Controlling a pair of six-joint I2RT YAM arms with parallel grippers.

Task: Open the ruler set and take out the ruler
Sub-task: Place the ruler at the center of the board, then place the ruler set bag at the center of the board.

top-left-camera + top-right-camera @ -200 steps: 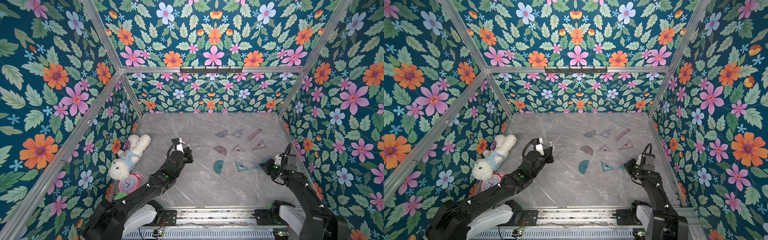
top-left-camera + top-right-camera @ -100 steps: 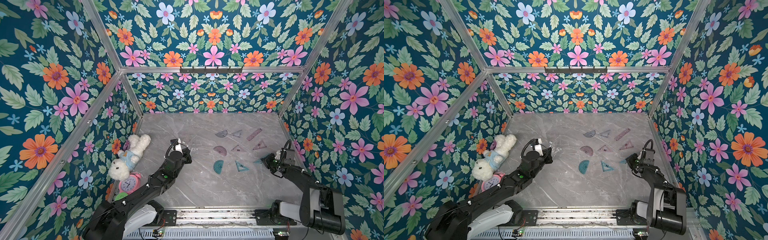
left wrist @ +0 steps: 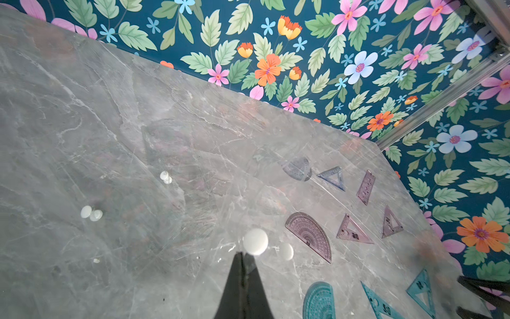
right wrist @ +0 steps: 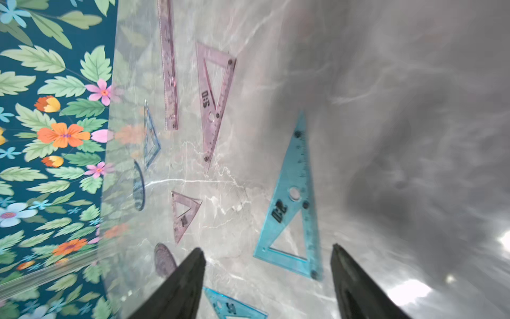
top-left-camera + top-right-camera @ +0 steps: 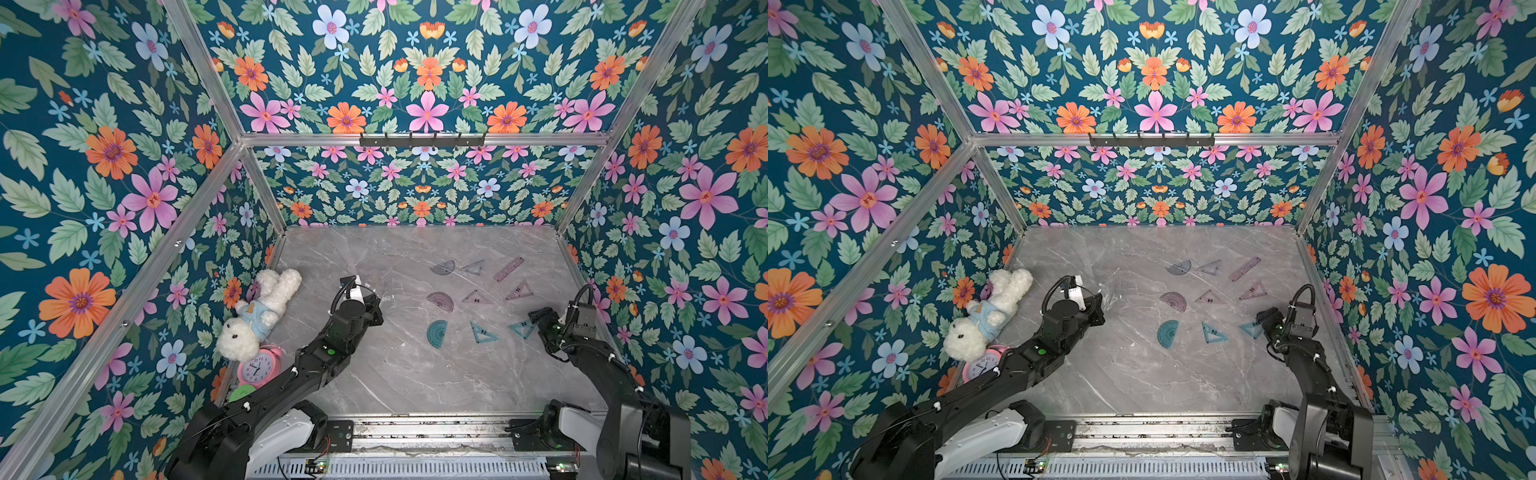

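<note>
Two grippers: left gripper [image 5: 375, 308] pinched shut on clear pouch [image 3: 138, 193], frame centre; right gripper [image 5: 539, 325] fingers spread just beside teal triangle [image 5: 522, 329], lower right.

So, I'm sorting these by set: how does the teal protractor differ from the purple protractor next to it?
The teal protractor is teal; the purple protractor is smoky purple. The teal protractor lies nearer the robot, the purple protractor behind it. The teal protractor's straight edge faces the robot's right; the purple protractor's slants, arc toward the back wall. Both are translucent half-discs lying flat.
</note>
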